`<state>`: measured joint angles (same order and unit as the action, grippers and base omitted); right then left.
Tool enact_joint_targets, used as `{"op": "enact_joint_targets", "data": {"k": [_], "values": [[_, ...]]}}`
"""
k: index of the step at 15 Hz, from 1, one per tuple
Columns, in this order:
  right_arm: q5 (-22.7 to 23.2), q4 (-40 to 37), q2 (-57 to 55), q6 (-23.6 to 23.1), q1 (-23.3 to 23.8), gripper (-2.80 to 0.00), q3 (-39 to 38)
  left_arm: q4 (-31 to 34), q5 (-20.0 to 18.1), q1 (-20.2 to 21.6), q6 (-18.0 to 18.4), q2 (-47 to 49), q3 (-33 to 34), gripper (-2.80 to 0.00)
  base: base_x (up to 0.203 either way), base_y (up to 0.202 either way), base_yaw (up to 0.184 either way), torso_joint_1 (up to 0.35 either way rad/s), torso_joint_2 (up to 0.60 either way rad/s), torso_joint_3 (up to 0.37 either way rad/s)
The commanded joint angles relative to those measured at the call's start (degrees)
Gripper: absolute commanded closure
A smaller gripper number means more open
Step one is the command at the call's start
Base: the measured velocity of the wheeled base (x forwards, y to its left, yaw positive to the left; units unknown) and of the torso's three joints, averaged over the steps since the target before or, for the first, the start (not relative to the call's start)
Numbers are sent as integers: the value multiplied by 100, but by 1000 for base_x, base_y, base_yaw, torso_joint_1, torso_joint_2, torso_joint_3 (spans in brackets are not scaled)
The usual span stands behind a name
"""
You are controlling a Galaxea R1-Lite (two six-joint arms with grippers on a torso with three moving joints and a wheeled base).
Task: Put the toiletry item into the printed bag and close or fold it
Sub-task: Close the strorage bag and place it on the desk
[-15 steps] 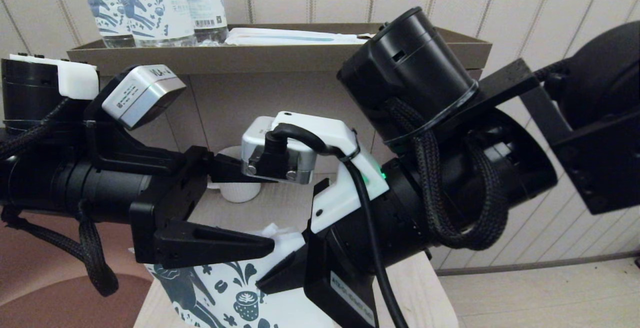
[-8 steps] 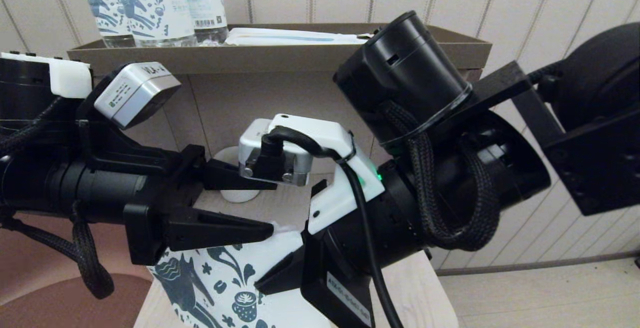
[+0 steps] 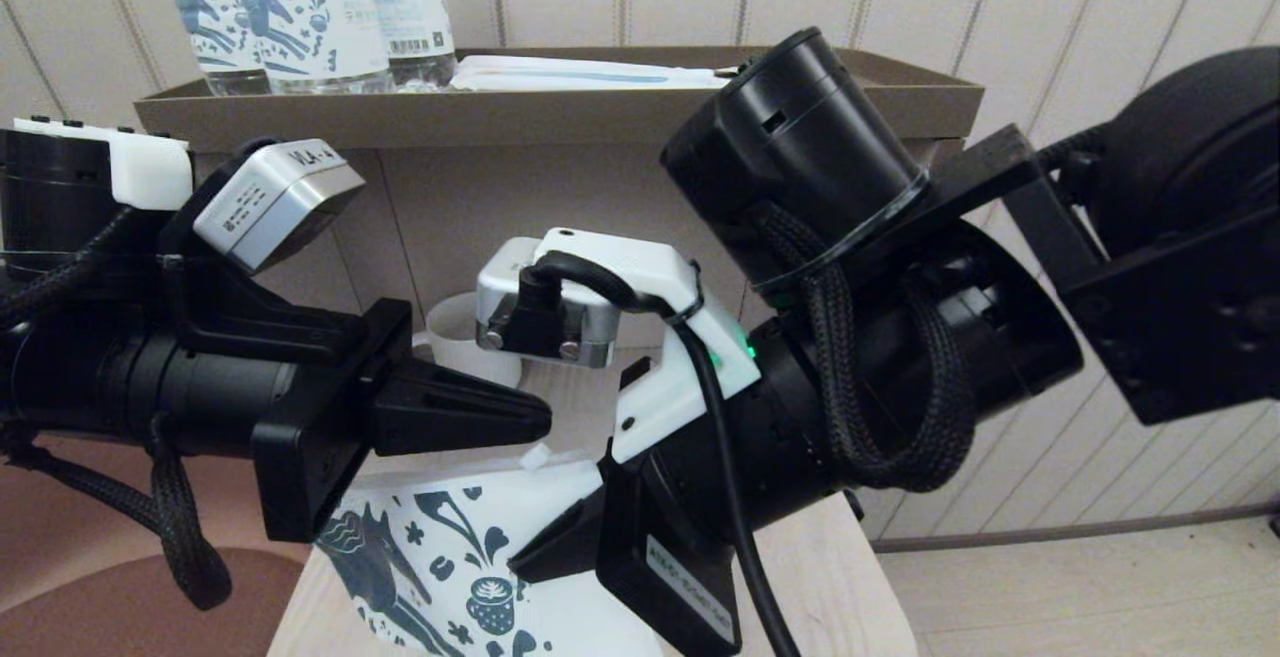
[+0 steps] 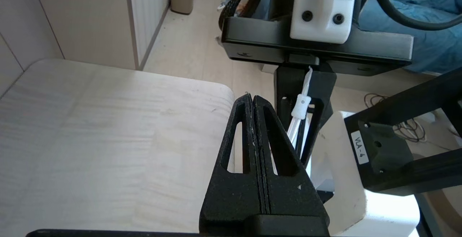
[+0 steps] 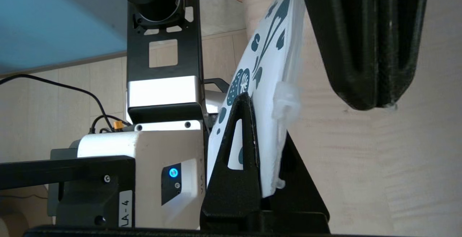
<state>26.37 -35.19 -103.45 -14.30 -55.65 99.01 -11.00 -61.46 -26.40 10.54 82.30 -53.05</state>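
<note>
At the far left of the head view, the left gripper (image 3: 540, 417) reached in over the pale wooden tabletop (image 3: 850, 567), its two fingers (image 4: 252, 136) pressed flat together with nothing between them. It hung just above the printed bag's (image 3: 440, 557) top edge and did not touch it.

Behind it, on a brown shelf (image 3: 560, 107) against the wall, stood three clear bottles (image 3: 300, 17) with horse-print labels at the shelf's left end, and one long flat white packet (image 3: 590, 74) with a blue stripe lay beside them toward the middle. Below the shelf, near the back edge of the tabletop, one white ribbed cup (image 3: 465, 337) showed between the two arms.

The one printed bag lay near the front edge of the tabletop, white with dark teal horse, cup and leaf shapes. Its small white zip slider (image 3: 537, 457) sat at the top edge, directly under the left gripper's tip. In the left wrist view the slider (image 4: 301, 107) appeared on the bag's thin white edge, just beyond the closed fingers.

To the right, the right gripper (image 3: 530, 562) came in low from the right side and was clenched on the bag's upper right corner. The right wrist view showed the bag (image 5: 267, 96) clamped between its two black fingers (image 5: 238, 150), standing up from the tabletop on edge there, with the slider (image 5: 287, 98) just past the fingertips.

The toiletry item could not be seen in any view, so whether it was inside the bag cannot be told.
</note>
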Motion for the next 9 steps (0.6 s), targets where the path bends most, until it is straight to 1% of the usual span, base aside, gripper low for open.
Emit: {"op": "enact_joint_targets", "data": {"k": [1,4,8,9], "values": [[17,-23,-9,-11,2,0,-5,-5,-49,-3,-8,14,-27,0,0,0,0,0,0,0],[9,-22,9,-11,28,0,-101,53,-58,3,-39,-2,-90,0,0,0,0,0,0,0],[13,-9,-17,-20,72,0,-97,610,-64,-5,-49,-28,-375,0,0,0,0,0,0,0],[17,-5,-35,-11,72,0,-76,660,-67,-5,-35,-21,-381,0,0,0,0,0,0,0]]}}
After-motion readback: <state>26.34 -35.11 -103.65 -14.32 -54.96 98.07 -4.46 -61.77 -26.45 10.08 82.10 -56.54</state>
